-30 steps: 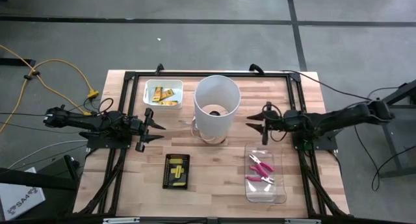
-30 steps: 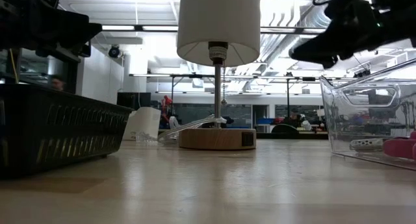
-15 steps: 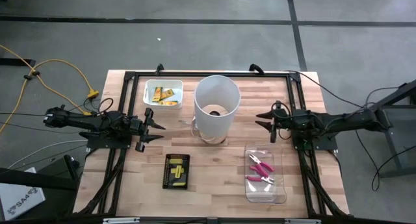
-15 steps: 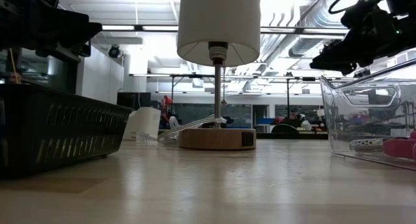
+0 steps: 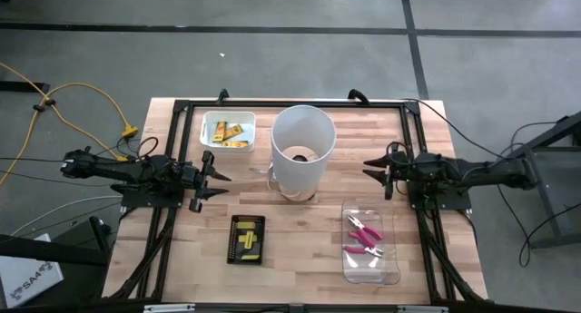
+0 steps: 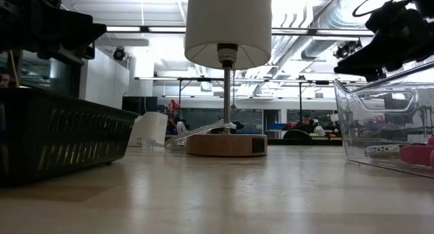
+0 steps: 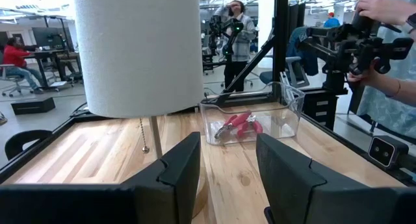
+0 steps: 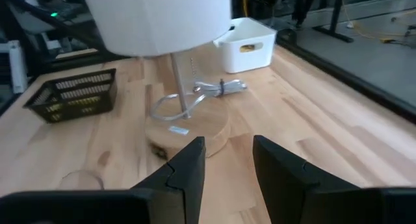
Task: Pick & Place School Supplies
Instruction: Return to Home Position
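The right gripper [image 5: 372,169] is being drawn back toward the right edge of the bench [image 5: 300,268]. A second ago it was being held close beside the lamp [image 5: 302,148]; now it is being carried well clear of the shade, about midway between the lamp and the right edge, over bare wood behind the clear bin [image 5: 370,271]. In the low view its dark shape is likewise being shifted farther toward the right of the scene. Its fingers [image 8: 185,169] are being held apart with nothing between them. The left gripper [image 5: 216,179] is being kept where it was, near the left edge and level with the lamp, its fingers [image 7: 179,165] also spread and empty. Nothing on the bench is being moved. Yellow erasers [image 5: 247,233] are being held in the black bin [image 5: 231,251], near the front edge and left of centre. Small yellow-orange boxes are being held in the white bin [image 5: 204,132] at the back-left corner. The two pink-handled pliers [image 5: 364,237] are lying in the clear bin near the front-right corner.
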